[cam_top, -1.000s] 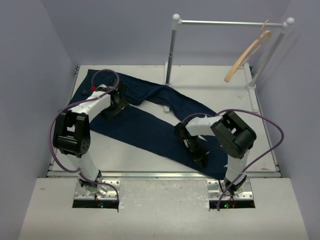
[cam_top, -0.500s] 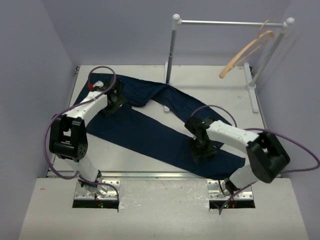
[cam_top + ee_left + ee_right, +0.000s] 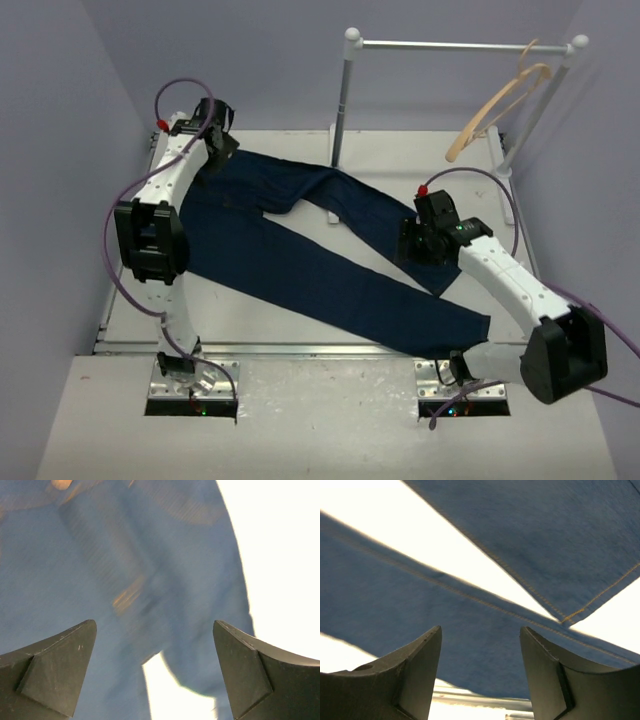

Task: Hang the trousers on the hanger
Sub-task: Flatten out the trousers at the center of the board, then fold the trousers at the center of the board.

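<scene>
The dark navy trousers (image 3: 300, 255) lie flat on the white table, waist at the far left, both legs running to the near right. My left gripper (image 3: 222, 148) is open and empty over the waist end. Its wrist view shows blurred denim (image 3: 125, 555) between spread fingers (image 3: 155, 630). My right gripper (image 3: 410, 248) is open and empty above the hem of the shorter leg. Its wrist view shows orange-stitched denim (image 3: 560, 540) below the open gripper (image 3: 480, 632). The tan wooden hanger (image 3: 495, 100) hangs at the right end of the rail, away from both grippers.
A white rail (image 3: 450, 45) with ball-topped posts stands at the back right; its left post (image 3: 342, 100) rises just behind the trousers. Purple walls close in the left, back and right. The bare table (image 3: 300, 330) shows along the near edge.
My left gripper has moved to the far left corner over the waist. My right arm has moved up and back, from the long leg to the shorter leg's hem. The hanger is swaying slightly.
</scene>
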Robot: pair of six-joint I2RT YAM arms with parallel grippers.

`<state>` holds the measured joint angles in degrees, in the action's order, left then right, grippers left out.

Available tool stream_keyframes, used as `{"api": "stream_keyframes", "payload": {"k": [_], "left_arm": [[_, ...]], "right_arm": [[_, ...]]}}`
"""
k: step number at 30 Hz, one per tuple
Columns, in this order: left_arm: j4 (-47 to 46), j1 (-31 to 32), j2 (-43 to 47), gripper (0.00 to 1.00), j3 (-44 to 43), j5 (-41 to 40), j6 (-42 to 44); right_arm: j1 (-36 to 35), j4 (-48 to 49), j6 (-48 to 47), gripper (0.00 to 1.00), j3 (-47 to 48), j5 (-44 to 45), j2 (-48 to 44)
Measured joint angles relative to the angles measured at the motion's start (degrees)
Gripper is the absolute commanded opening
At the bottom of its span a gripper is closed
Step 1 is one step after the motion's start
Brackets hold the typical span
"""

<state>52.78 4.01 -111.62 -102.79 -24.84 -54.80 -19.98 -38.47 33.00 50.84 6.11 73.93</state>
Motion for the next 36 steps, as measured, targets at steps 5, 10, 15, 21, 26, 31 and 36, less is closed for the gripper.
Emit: {"api": "stream_keyframes", "payload": {"k": [5,10,15,21,26,31,36], "left_arm": [[0.4,-3.4,-13.8,1.0,-19.9,-0.5,-1.5],[-8.6,-4.9,-25.6,1.0,-26.1,1.2,1.7],[-19.3,-5.7,-36.4,1.0,-29.0,0.7,3.5],[-28.5,-6.3,-39.1,1.0,-31.9,-2.2,4.4],[-31.0,-7.4,-39.2,0.98,-31.8,-2.6,4.5],[-31.3,-7.8,-39.3,0.84,-31.9,-3.8,4.9],[-31.4,-7.8,-41.7,0.62,-35.0,-3.8,6.2]], "right_arm": [[-0.3,5.1,0.2,0.65,-8.3,-7.4,-16.0],[-0.4,9.7,1.0,0.64,-17.8,-19.2,-24.6],[-0.9,11.1,1.7,0.64,-26.3,-27.6,-31.2],[-1.1,11.7,0.9,0.64,-28.2,-32.4,-34.6],[-1.2,11.9,-0.3,0.64,-28.2,-33.8,-35.0],[-1.2,12.7,-0.6,0.64,-28.2,-35.1,-34.7],[-1.2,13.0,-0.7,0.64,-28.2,-35.3,-34.2]]}}
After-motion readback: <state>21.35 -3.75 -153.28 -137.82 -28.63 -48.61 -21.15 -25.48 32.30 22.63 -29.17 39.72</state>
